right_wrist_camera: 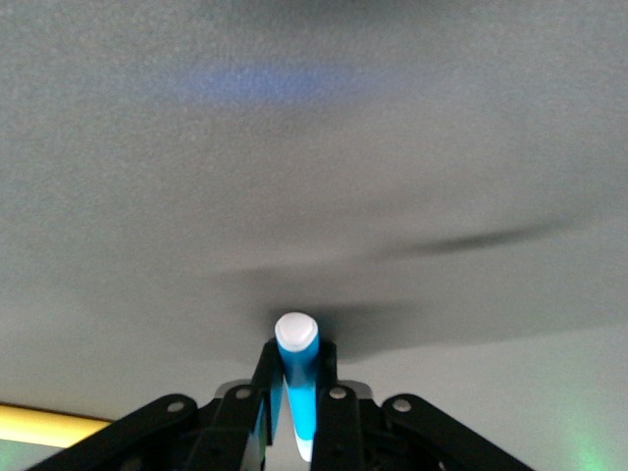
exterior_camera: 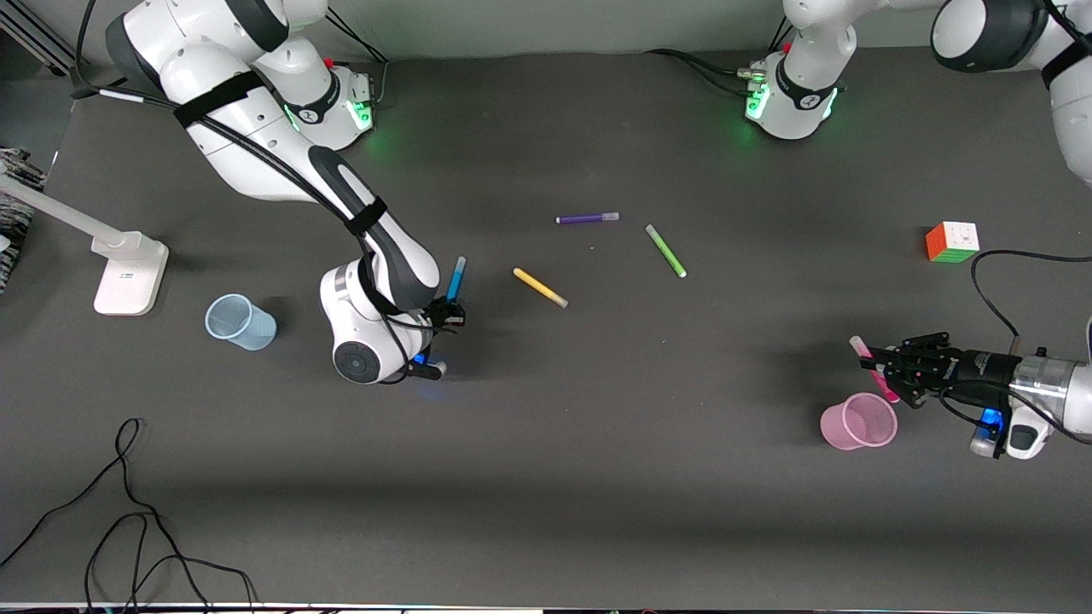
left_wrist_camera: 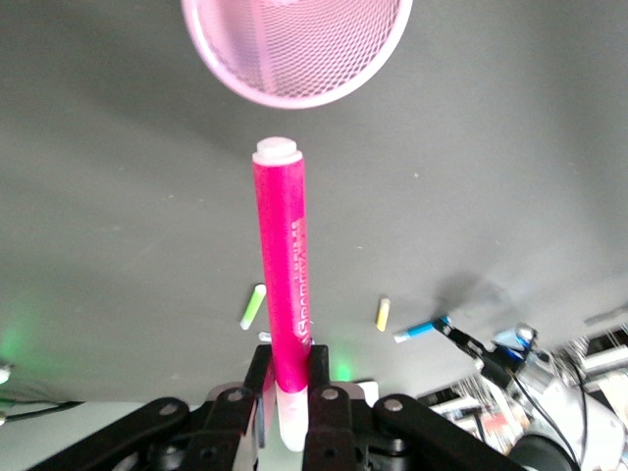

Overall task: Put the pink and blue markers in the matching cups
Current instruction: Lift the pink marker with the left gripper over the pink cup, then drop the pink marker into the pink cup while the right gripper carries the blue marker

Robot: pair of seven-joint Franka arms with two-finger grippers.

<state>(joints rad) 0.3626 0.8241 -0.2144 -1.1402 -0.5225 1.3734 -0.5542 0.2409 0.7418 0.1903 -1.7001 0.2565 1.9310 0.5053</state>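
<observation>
- while the left claw [exterior_camera: 883, 373] pinches the pink marker [exterior_camera: 872, 365] near its paler cap end, it hangs just above the pink cup [exterior_camera: 858, 421], toward the left arm's end of the surface [exterior_camera: 597, 477]; in the left wrist view the pink marker [left_wrist_camera: 285, 294] juts out from between the fingers [left_wrist_camera: 324, 388] toward the pink cup's [left_wrist_camera: 294, 49] mesh-like rim.
- the right claw [exterior_camera: 445, 314] is clamped on the blue marker [exterior_camera: 457, 278], still down at the surface between the blue cup [exterior_camera: 240, 322] and the yellow pen [exterior_camera: 540, 287]; the right wrist view shows the blue marker [right_wrist_camera: 295, 378] squeezed between the fingers [right_wrist_camera: 329, 392], white tip outward.
- the blue cup stands toward the right arm's end, near a white stand [exterior_camera: 128, 271].
- a purple pen [exterior_camera: 587, 218] and a green pen [exterior_camera: 665, 251] lie mid-surface, apart from each other.
- a colour cube [exterior_camera: 952, 242] sits toward the left arm's end.
- a loose black cable [exterior_camera: 128, 512] lies nearest the front camera.
</observation>
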